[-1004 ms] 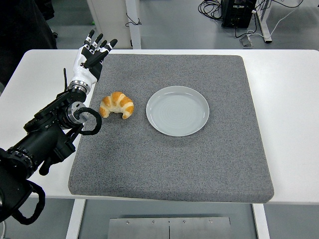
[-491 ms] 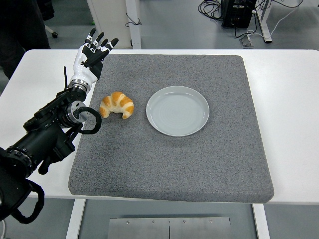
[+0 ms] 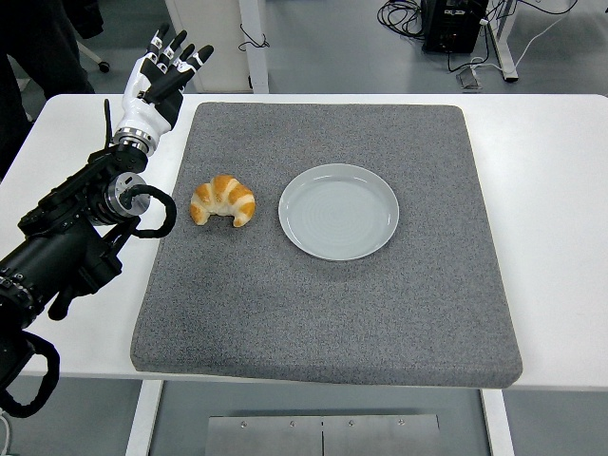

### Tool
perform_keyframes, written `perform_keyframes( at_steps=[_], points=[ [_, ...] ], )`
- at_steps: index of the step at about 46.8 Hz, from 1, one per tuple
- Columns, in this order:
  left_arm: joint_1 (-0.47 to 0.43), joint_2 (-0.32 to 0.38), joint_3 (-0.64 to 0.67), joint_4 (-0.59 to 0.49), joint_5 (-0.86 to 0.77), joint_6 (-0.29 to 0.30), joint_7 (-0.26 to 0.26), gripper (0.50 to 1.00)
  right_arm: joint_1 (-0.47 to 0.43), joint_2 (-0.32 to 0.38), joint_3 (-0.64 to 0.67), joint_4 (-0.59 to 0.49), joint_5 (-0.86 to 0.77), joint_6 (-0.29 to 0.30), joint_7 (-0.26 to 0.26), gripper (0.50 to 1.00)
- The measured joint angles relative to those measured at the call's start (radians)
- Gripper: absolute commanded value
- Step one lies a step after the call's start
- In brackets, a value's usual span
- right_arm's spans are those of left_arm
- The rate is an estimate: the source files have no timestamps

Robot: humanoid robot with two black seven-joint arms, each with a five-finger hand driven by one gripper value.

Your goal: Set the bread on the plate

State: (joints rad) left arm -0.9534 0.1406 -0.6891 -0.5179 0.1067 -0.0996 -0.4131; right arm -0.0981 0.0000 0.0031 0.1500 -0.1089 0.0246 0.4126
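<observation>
A golden croissant point(image 3: 223, 200) lies on the grey mat point(image 3: 332, 313), a short way left of the empty pale grey plate point(image 3: 338, 211). My left hand point(image 3: 161, 74) is raised at the mat's far left corner, behind and to the left of the croissant, with its fingers spread and nothing in them. The black left arm runs down to the picture's lower left. The right arm does not show.
The mat covers most of the white table point(image 3: 551, 190). A person in dark clothes point(image 3: 38, 38) stands at the top left. Cables and a dark box point(image 3: 454, 24) lie on the floor beyond the table.
My left hand has moved up and to the left, away from the croissant, off the mat's corner. The croissant and the plate have stayed put.
</observation>
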Motion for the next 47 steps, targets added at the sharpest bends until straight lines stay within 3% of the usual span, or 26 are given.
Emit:
perform_keyframes(
  at_steps=[6, 17, 26, 47],
  points=[
    [-0.013, 0.030, 0.092, -0.037, 0.000, 0.003, 0.002, 0.969, 0.000, 0.000, 0.000, 0.000, 0.000, 0.000, 0.000, 1.000],
    [-0.056, 0.151, 0.265, -0.174, 0.013, 0.011, 0.004, 0.968, 0.000, 0.000, 0.000, 0.000, 0.000, 0.000, 0.000, 1.000],
    [-0.073, 0.222, 0.311, -0.252, 0.087, 0.021, 0.003, 0.968, 0.000, 0.000, 0.000, 0.000, 0.000, 0.000, 0.000, 1.000],
    [-0.115, 0.311, 0.403, -0.359, 0.391, 0.045, 0.050, 0.966, 0.000, 0.000, 0.000, 0.000, 0.000, 0.000, 0.000, 1.000]
  ],
)
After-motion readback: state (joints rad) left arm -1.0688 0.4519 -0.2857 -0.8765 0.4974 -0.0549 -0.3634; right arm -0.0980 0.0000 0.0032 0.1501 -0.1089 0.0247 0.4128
